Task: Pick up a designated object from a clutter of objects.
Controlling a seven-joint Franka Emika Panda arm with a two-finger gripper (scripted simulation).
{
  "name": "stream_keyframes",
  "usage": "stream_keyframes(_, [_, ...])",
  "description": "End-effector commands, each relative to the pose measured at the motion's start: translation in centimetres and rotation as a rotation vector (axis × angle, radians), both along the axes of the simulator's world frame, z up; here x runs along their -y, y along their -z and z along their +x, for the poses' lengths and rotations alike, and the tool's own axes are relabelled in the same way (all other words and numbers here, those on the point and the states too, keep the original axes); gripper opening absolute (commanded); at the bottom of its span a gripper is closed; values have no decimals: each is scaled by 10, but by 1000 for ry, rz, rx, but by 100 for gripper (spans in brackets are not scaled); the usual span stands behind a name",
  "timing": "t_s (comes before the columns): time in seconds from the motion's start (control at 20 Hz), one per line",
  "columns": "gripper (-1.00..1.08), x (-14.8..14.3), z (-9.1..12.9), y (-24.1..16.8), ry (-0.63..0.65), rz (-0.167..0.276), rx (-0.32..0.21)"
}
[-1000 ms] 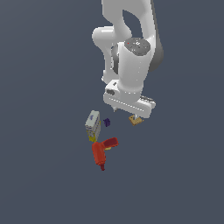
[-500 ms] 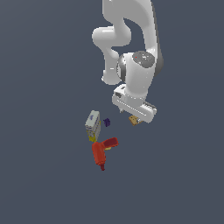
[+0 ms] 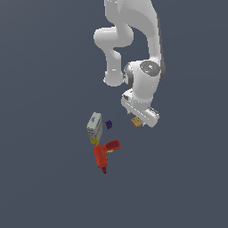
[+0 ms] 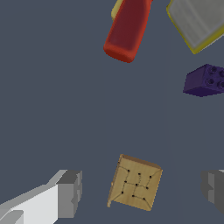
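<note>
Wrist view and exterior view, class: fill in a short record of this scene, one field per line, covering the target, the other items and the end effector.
target: tan square cracker, lying flat, apart from the rest
end effector: open, fingers either side of the cracker, not touching it
red drill: at the cluster's near end in the exterior view
grey-white box: yellow end toward the drill
purple brick: between box and cracker

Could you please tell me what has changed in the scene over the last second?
The arm has swung toward the exterior view's right and lowered, bringing the open gripper down around the tan cracker; nothing is grasped yet. The red drill, grey-white box and purple piece stayed put.
</note>
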State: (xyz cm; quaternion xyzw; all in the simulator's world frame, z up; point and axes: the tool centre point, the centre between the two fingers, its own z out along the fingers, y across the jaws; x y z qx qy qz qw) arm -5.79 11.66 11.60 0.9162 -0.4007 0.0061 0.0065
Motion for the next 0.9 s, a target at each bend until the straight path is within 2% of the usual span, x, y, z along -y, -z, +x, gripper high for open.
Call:
stream_keyframes(0.0, [100, -7, -8, 10, 46, 2, 0])
stream_keyframes(0.45, [100, -27, -34, 39, 194, 11, -1])
stream_keyframes(0.85, [100, -36, -49, 52, 267, 16, -3])
